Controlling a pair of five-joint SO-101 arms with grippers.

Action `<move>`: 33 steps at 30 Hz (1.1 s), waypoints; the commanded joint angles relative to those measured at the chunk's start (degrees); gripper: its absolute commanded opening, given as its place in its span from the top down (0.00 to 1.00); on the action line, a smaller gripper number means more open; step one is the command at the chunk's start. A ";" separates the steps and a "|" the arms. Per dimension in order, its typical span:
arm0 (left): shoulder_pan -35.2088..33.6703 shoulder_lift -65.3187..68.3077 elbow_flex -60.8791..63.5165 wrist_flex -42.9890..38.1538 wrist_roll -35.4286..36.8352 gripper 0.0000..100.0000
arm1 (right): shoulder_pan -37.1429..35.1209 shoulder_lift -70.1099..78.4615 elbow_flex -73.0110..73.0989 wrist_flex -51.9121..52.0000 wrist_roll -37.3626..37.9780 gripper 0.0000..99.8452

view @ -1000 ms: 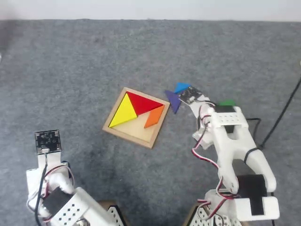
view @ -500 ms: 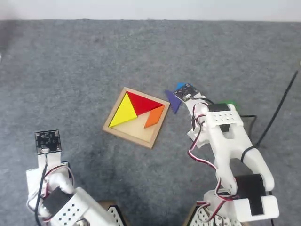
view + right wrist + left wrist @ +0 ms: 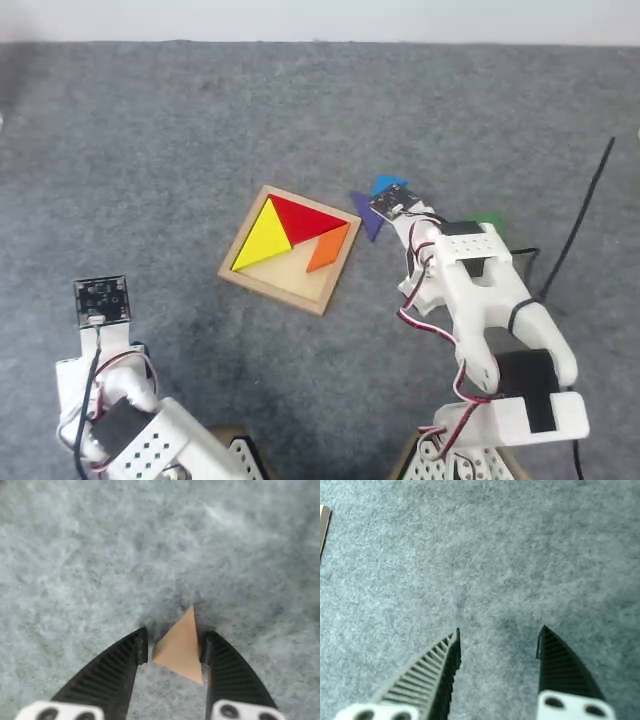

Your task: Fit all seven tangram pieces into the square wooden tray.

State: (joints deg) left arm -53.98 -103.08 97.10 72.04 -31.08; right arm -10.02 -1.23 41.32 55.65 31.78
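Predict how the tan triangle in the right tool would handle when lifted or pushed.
The tan triangle looks like a flat, rigid slab, so it probably stays stiff and light. Pinched by slanted edges in the right tool, it could squirt out toward its point. On the fuzzy carpet, it likely drags rather than slides, and cannot roll.

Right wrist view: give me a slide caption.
Right gripper straddles a tan triangle piece over the grey mat.

Grey felt tabletop (image 3: 150,130), pale wall strip (image 3: 320,20)
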 commanded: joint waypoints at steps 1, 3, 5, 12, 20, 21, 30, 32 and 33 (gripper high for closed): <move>0.18 -0.79 -0.66 0.26 -0.62 0.76 | 2.77 -0.40 -1.05 -1.36 -0.53 0.86; 0.18 -0.79 -0.66 0.26 -0.62 0.76 | 4.09 -1.45 -1.14 -0.84 -0.62 0.93; 0.18 -0.79 -0.66 0.26 -0.62 0.76 | 5.14 -3.38 -1.23 0.75 -0.53 0.93; 0.18 -0.79 -0.66 0.26 -0.62 0.76 | 5.67 -14.02 -1.23 7.87 0.44 0.92; 0.18 -0.79 -0.66 0.26 -0.62 0.76 | 3.56 -19.38 2.99 14.37 7.21 0.82; 0.18 -0.79 -0.66 0.26 -0.62 0.76 | 3.65 -19.21 3.96 13.49 7.21 0.80; 0.18 -0.79 -0.66 0.26 -0.62 0.76 | 4.44 -14.20 8.00 1.89 7.12 0.78; 0.18 -0.79 -0.66 0.26 -0.62 0.76 | 4.18 -13.05 8.00 0.04 7.12 0.78; 0.18 -0.79 -0.66 0.26 -0.62 0.76 | 4.18 -12.35 7.91 -0.84 7.12 0.78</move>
State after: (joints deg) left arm -53.98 -103.08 97.10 72.04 -31.08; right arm -5.98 -14.68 49.58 58.55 38.11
